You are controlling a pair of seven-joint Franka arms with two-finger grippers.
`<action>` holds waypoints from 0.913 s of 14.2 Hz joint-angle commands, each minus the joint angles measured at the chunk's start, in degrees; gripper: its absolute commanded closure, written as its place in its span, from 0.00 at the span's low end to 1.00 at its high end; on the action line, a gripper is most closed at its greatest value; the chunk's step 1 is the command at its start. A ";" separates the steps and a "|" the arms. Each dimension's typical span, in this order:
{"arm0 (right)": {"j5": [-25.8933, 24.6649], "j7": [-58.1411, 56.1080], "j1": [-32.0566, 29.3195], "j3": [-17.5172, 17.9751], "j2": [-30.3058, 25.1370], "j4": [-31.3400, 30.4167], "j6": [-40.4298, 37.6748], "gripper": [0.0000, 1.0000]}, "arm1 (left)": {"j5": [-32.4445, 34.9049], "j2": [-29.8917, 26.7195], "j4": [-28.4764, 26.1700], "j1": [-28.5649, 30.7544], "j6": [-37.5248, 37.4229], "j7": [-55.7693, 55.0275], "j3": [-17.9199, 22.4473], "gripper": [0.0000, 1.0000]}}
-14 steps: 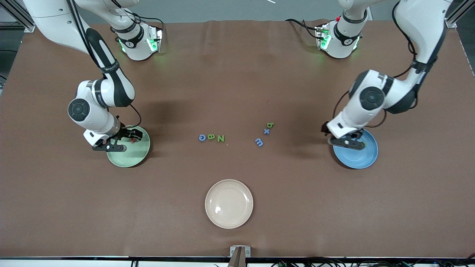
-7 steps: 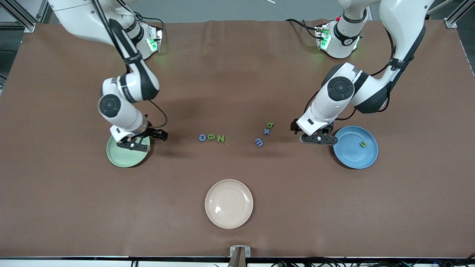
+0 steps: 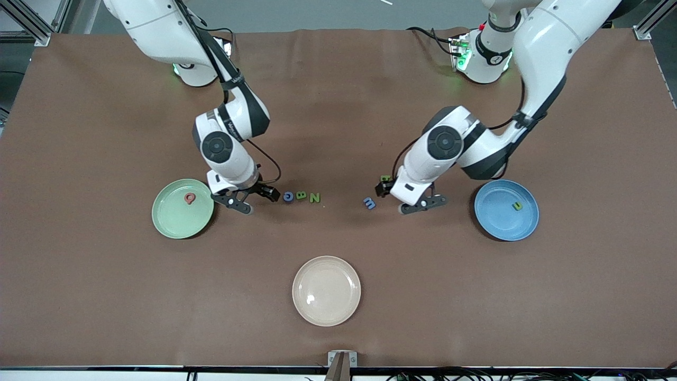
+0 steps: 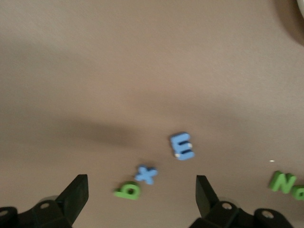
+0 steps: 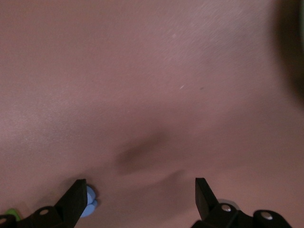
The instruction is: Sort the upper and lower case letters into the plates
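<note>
The pale green plate (image 3: pixel 174 225) holds a pink Q (image 3: pixel 190 198). A green n (image 3: pixel 517 206) lies in the blue plate (image 3: pixel 497 222). Mid-table, G (image 3: pixel 288 197), B (image 3: pixel 301 195) and N (image 3: pixel 314 198) stand in a row. My right gripper (image 3: pixel 257 200) hangs open and empty beside the G (image 5: pixel 89 202), which sits at one of its fingers. My left gripper (image 3: pixel 404 198) is open over the green b (image 4: pixel 127 191) and blue x (image 4: pixel 146 174), with the blue m (image 4: pixel 182 145) just off them. Seen from the front, the m (image 3: pixel 369 202) and part of the b (image 3: pixel 386 179) show; the x is hidden.
A cream-beige plate (image 3: pixel 326 290) lies nearer the front camera, mid-table, with nothing in it. Both arms reach in from their bases toward the middle, each between its plate and the letters. The N (image 4: pixel 284 182) shows at the edge of the left wrist view.
Both grippers have left their plates and swung inward to the letters in the middle. The Q and the n, hidden under the grippers a second ago, now lie uncovered in the plates.
</note>
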 commanded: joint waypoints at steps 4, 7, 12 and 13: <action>0.32 5.54 1.68 -0.64 4.62 5.18 1.64 0.00 | 0.31 6.45 10.81 -19.61 -1.49 -11.12 13.90 0.01; -0.29 7.29 2.56 -0.73 5.76 5.81 1.81 0.00 | 0.04 9.53 13.98 -24.39 -1.40 -13.78 17.35 0.02; -0.38 10.80 5.10 -0.99 6.20 5.81 1.81 0.00 | 0.57 9.98 13.46 -23.61 -0.96 -13.16 18.23 0.05; -0.47 11.07 5.46 -0.99 6.29 5.72 1.64 0.00 | 0.57 9.98 13.46 -23.26 -0.96 -13.16 18.32 0.05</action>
